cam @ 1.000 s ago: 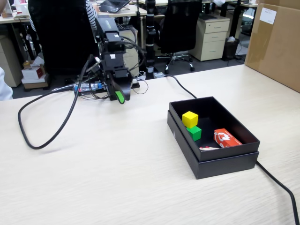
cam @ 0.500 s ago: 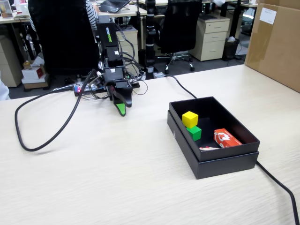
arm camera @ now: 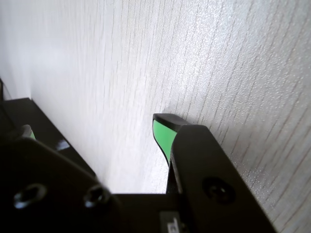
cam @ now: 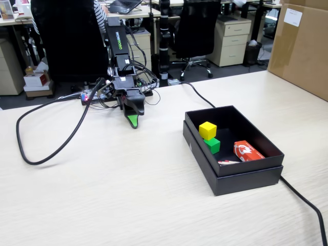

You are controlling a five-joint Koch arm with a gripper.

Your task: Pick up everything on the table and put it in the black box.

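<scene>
Yellow cube [cam: 207,130] and green cube [cam: 211,145] lie in the black box [cam: 241,176]; red cube unseen; gripper [cam: 132,122] jaws' gap unreadable, apparently empty

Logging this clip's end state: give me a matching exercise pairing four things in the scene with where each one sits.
Things:
1. yellow cube
2. green cube
3. red-and-white packet
4. hand

Places:
A. low over the bare table, left of the black box in the fixed view
B. in the box, by its right wall
C. in the box, behind the green cube
D. in the box, in front of the yellow cube

Pairs: 1-C, 2-D, 3-B, 4-A
</scene>
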